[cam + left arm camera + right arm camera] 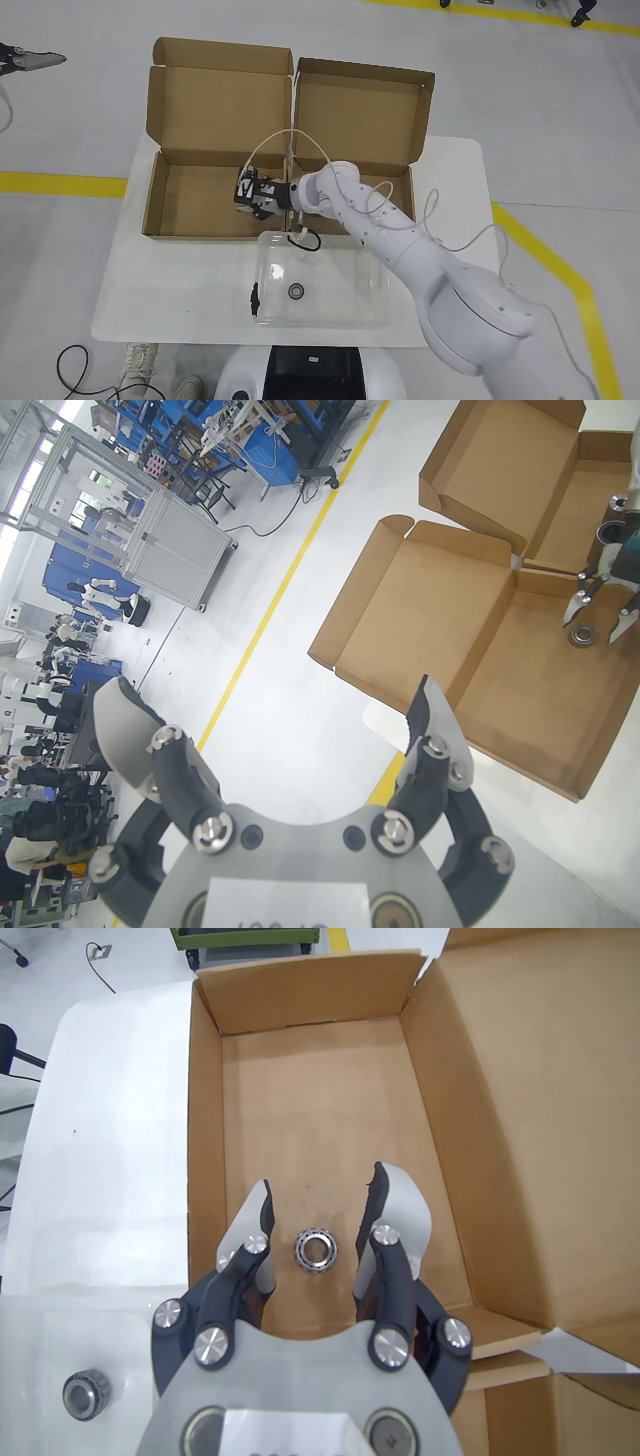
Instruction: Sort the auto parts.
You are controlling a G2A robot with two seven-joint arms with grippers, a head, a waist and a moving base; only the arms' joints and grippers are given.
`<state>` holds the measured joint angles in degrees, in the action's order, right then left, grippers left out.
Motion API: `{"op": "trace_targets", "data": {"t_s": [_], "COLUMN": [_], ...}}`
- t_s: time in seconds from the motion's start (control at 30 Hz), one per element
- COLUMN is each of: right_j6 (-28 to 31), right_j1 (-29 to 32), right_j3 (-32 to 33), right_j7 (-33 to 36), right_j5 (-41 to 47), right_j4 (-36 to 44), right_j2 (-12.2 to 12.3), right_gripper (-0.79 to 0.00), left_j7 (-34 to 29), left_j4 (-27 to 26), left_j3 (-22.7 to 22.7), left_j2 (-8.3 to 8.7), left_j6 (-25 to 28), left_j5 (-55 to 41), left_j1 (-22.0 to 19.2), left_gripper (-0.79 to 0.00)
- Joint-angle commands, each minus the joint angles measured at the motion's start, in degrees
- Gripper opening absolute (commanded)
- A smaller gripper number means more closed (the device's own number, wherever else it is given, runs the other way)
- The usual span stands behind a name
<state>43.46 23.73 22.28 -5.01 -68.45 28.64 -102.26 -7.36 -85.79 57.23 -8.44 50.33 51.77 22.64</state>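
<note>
A metal bearing (pixel 315 1251) lies flat on the floor of the left cardboard box (pixel 190 205). My right gripper (pixel 322 1183) hangs open just above it, one finger on each side, not touching. The left wrist view has the same bearing (pixel 582 636) under the right gripper (pixel 592 627). From above, the right gripper (pixel 245 192) is inside the left box near its right wall. My left gripper (pixel 272 690) is open and holds nothing, up in the air beyond the table's left side.
A second open cardboard box (pixel 385 120) stands to the right of the first. In front of both, a clear tub (pixel 370 300) holds another bearing (pixel 297 291) and a small black part (pixel 254 300). A black cable loops down from my right arm at the tub's back rim.
</note>
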Motion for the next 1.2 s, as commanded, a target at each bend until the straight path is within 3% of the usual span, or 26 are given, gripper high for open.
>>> {"op": "trace_targets", "data": {"t_s": [0.0,0.2,0.4,0.9,1.17], "right_j6": [0.12,-0.01,-0.1,3.94,8.49], "right_j1": [0.14,1.89,6.47,27.92,37.45], "right_j3": [0.27,2.04,6.15,21.46,26.01], "right_j7": [-0.89,-2.27,0.9,19.9,21.17], "right_j5": [-1.0,-4.17,-6.69,-10.71,-16.52], "right_j4": [1.48,8.66,20.38,54.72,65.12], "right_j2": [0.44,2.95,7.25,17.92,21.36], "right_gripper": [-0.446,-0.453,-0.449,-0.456,-0.446], "left_j7": [0.0,0.0,0.0,0.0,0.0], "left_j4": [0.0,0.0,0.0,0.0,0.0], "left_j3": [0.0,0.0,0.0,0.0,0.0], "left_j2": [0.0,0.0,0.0,0.0,0.0], "left_j6": [0.0,0.0,0.0,0.0,0.0], "left_j5": [0.0,0.0,0.0,0.0,0.0], "left_j1": [0.0,0.0,0.0,0.0,0.0], "left_gripper": [0.0,0.0,0.0,0.0,0.0]}}
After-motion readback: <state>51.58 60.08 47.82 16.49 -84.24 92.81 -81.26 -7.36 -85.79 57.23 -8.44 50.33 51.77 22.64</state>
